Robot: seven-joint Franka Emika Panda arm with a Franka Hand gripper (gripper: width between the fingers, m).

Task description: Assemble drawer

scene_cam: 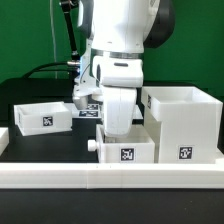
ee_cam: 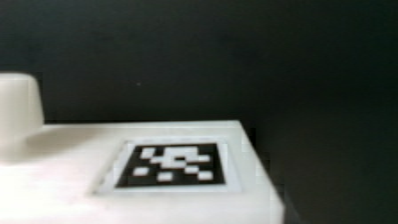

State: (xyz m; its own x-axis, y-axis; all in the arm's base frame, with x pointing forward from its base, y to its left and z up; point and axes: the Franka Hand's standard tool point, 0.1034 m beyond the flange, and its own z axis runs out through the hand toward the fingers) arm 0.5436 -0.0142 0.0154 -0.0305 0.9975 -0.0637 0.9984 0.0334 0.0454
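A small white drawer tray (scene_cam: 126, 151) with a tag and a knob on its side stands in the front middle. My gripper (scene_cam: 118, 128) comes down onto it from above. The fingers are hidden by the tray's wall, so I cannot tell how the jaws stand. The wrist view shows this tray's tagged face (ee_cam: 173, 165) close up, with its knob (ee_cam: 15, 105) beside it and no fingers in the picture. The large hollow case (scene_cam: 186, 125) stands at the exterior view's right, touching or nearly touching the tray. A second tray (scene_cam: 44, 116) stands at the exterior view's left.
A long low white rail (scene_cam: 110, 179) runs along the front edge. The marker board (scene_cam: 88, 104) lies behind the arm, between the left tray and the arm. The table is black, and dark cables hang at the back.
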